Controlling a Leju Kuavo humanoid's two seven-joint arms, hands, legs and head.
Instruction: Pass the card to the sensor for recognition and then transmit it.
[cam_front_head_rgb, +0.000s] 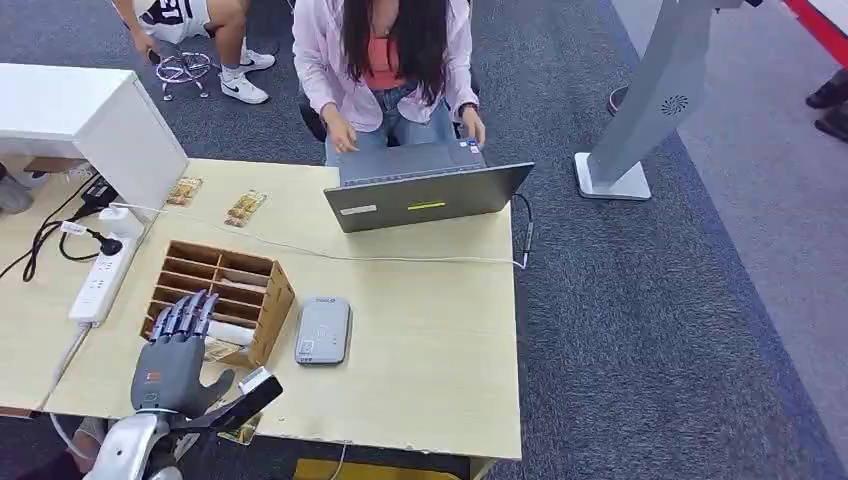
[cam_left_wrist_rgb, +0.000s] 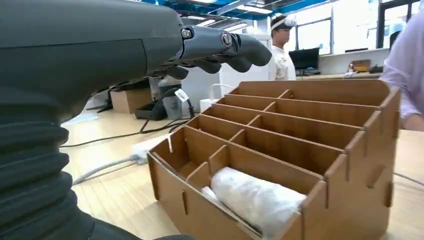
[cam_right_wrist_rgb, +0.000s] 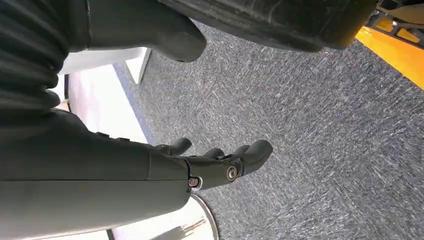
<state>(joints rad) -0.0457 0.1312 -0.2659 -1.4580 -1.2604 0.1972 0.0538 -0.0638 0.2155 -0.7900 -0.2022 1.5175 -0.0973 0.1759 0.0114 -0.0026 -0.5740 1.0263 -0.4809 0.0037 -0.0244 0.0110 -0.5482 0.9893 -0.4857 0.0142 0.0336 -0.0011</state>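
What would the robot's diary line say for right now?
left hand: open, over wooden organizer | right hand: empty, hanging above carpet | sensor: flat on table, untouched | card: not identifiable

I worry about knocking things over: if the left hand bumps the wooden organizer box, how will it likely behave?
The organizer box looks like thin slotted board with mostly empty compartments, so probably light and apt to slide on the smooth table. It sits low and wide, so tipping seems unlikely. The left hand hovers open right at it.

The left hand (cam_front_head_rgb: 178, 350) hovers flat with fingers extended, while the right hand (cam_right_wrist_rgb: 220, 162) hangs loosely curled, holding nothing.
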